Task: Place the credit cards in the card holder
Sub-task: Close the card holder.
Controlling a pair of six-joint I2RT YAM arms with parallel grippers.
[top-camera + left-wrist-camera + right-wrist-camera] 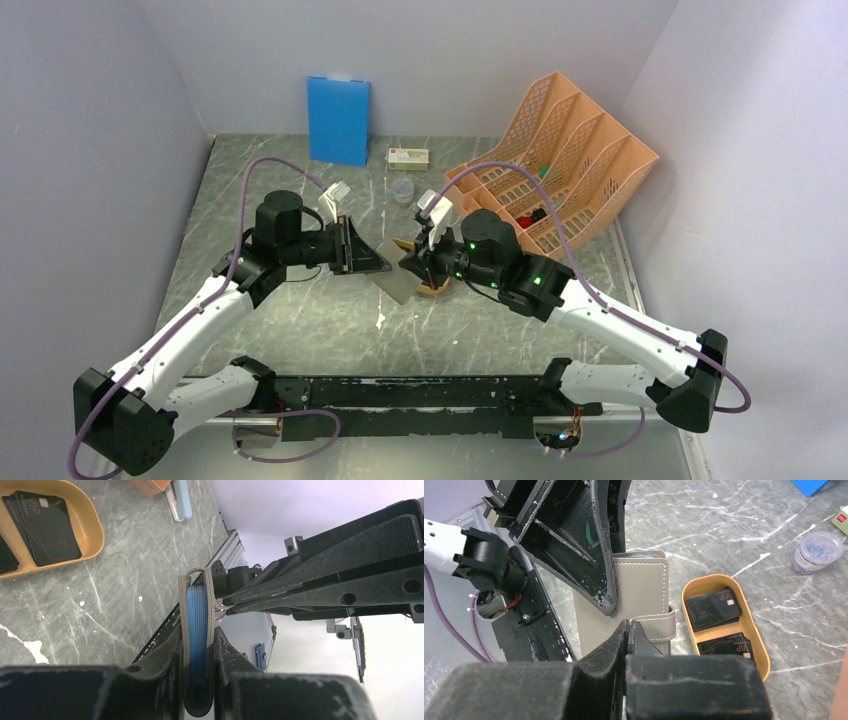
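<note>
With right gripper (630,626) clenched on strap (659,625) and left gripper (198,635) clamped across folded holder (639,587), steadies it midway between side edges, likely to unfold it; leaves cards (714,609) in tray (724,577) nearby

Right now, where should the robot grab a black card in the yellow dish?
Probably the top card of a pile, pinched across its short width and approached straight down from above. The cards lie flat inside the yellow tray, and its raised rim blocks any approach from the side.
</note>
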